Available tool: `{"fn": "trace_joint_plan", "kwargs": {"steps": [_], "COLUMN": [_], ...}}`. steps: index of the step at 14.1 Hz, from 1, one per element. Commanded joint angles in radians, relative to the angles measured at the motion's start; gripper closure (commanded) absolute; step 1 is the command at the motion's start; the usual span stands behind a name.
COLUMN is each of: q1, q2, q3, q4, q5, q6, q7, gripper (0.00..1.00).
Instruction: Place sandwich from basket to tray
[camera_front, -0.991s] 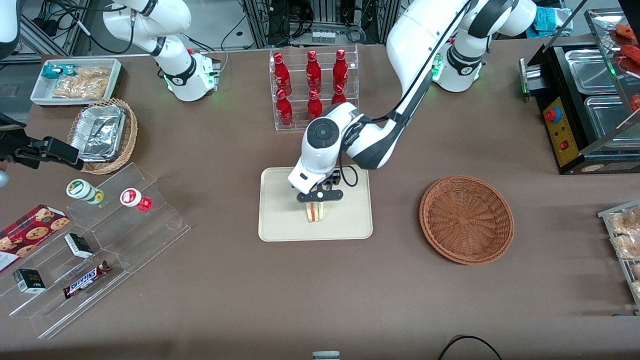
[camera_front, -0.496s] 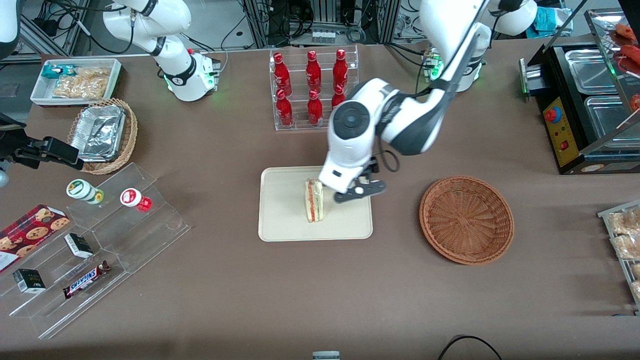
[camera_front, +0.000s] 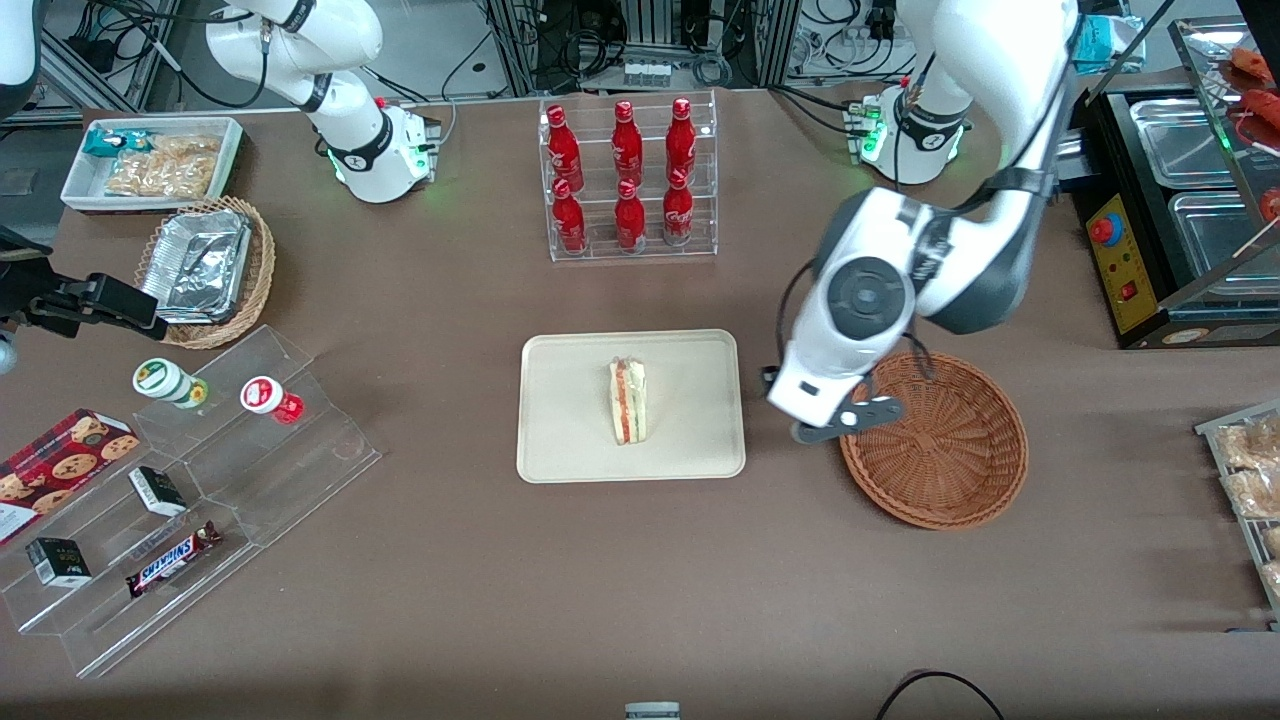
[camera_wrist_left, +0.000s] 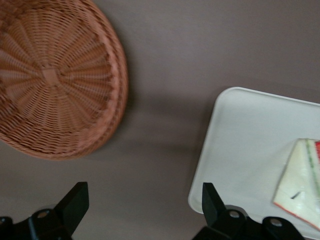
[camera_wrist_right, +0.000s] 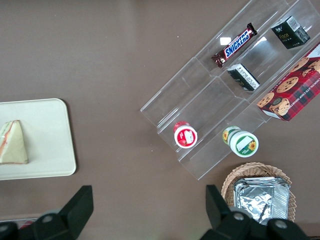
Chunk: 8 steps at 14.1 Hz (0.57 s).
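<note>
sandwich (camera_front: 628, 401) on tray (camera_front: 570, 440), jaws (camera_wrist_left: 145, 207) apart, empty

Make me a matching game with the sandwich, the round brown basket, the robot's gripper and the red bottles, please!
Things:
1. sandwich
2. basket
3. gripper
4. red bottles

Where or how:
A. standing in a clear rack
B. open, holding nothing, above the basket's rim on the tray's side
C. lying on the cream tray
D. nothing inside it

Pairs: 1-C, 2-D, 3-B, 4-A
</note>
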Motion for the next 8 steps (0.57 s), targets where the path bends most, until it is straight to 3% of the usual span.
{"fn": "trace_joint_plan", "kwargs": {"steps": [1,8], "q1": [0.085,0.282], "q2": [-0.147,-0.308], "q3": [-0.01,-0.011], "q4": [-0.131,-0.135], "q5": [0.01,0.011], "q6": [-0.027,-0.228], "q7": [0.137,0.518], "gripper": [0.0,0.0]}}
